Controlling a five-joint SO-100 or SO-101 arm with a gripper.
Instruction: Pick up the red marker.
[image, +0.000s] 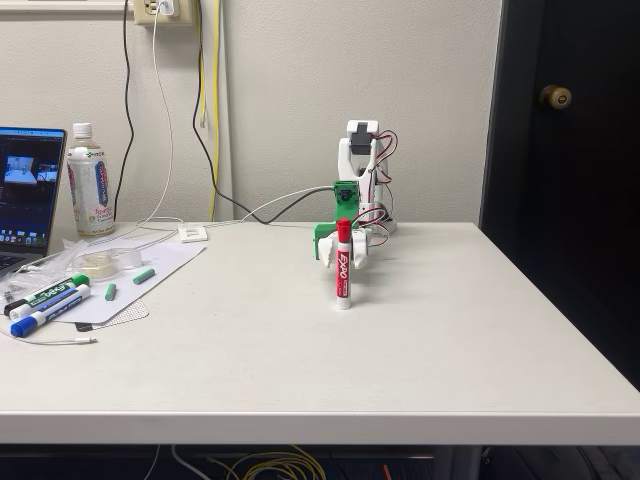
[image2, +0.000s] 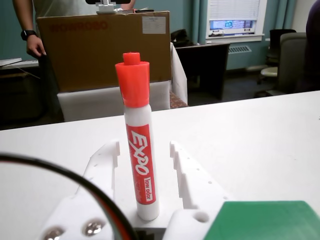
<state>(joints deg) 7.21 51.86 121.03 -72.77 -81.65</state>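
Red marker (image: 343, 266) stands upright on the white table (image: 420, 330), cap uppermost, near the table's centre in the fixed view. In the wrist view the red marker (image2: 140, 150) rises between the two white fingers (image2: 102, 165) of the gripper (image2: 142, 150) — jaws spread apart, a visible gap on each side of the barrel, no contact seen.

Arm (image: 358, 190) sits directly behind the marker in the fixed view, at twelve o'clock from it, white and green, folded low toward the table.

At nine o'clock from the marker, well apart — a green-capped marker (image: 50, 292) and a blue-capped marker (image: 45, 312) lying flat on a sheet. Beyond them, at ten o'clock, a bottle (image: 90, 185) and a laptop (image: 28, 195).

In the wrist view a cardboard box (image2: 100, 50) stands beyond the table's far edge, a person's hand (image2: 35, 47) beside it.
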